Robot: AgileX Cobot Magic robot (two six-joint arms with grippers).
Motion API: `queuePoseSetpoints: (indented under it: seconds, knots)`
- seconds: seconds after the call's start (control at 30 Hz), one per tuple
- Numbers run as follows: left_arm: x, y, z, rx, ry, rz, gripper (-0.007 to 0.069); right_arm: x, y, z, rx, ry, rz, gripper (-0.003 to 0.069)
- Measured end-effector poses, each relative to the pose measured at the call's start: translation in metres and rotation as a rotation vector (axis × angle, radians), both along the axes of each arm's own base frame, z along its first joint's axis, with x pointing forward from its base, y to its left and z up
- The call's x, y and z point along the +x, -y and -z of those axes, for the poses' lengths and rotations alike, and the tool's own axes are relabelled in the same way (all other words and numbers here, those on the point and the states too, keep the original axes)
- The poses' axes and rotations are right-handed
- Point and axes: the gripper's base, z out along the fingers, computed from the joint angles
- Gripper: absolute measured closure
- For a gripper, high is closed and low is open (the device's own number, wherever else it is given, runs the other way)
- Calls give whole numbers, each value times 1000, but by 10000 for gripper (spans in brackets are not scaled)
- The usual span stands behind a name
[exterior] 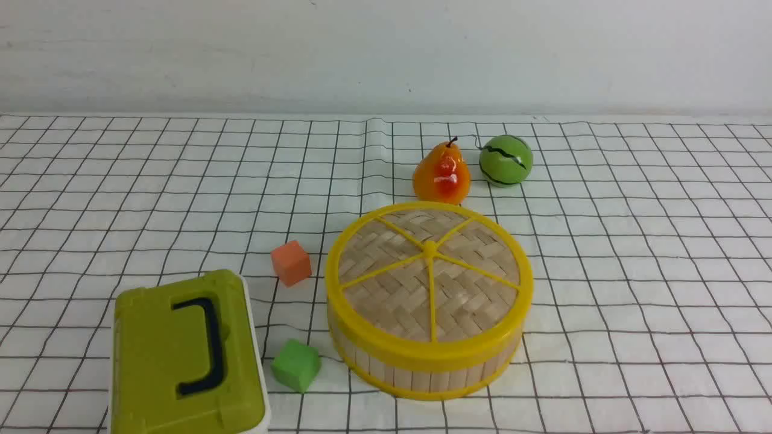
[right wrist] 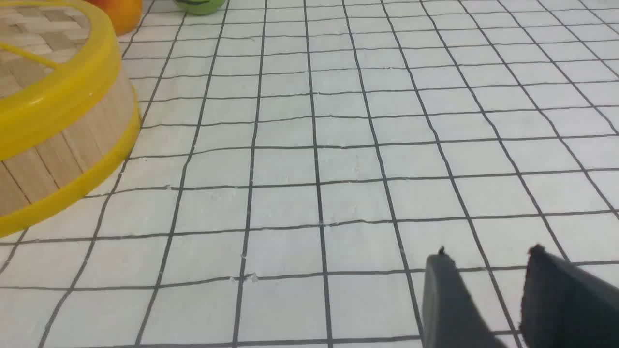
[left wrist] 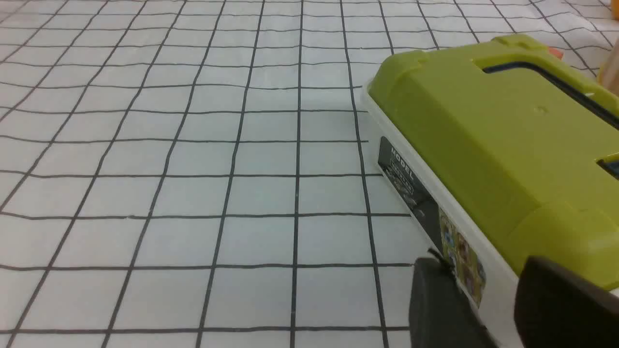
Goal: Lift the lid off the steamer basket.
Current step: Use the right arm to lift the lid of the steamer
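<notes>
- The lid sat shut on the basket at the middle of the counter, in front of a pear and a melon.
- The right claw hung well apart from the basket, with bare counter between them. Its fingers were parted, empty and touching nothing.
- The left claw was also released and held nothing. It was just beside the green box, and whether a finger touched the box could not be told.
- Only the front view showed the whole lid with its knob, plus an orange cube and a green cube between box and basket. Neither claw appeared there.
- Only the left wrist view showed the label on the box's side.
</notes>
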Motion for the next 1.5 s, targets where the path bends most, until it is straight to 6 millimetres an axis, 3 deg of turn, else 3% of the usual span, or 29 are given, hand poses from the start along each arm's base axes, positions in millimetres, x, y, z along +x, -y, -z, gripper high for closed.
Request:
queuePoseSetpoints:
  seconds: [1.5]
  knots:
    - [0, 0, 0, 0, 0, 0, 385, 0, -1, 0, 15, 1, -1, 421]
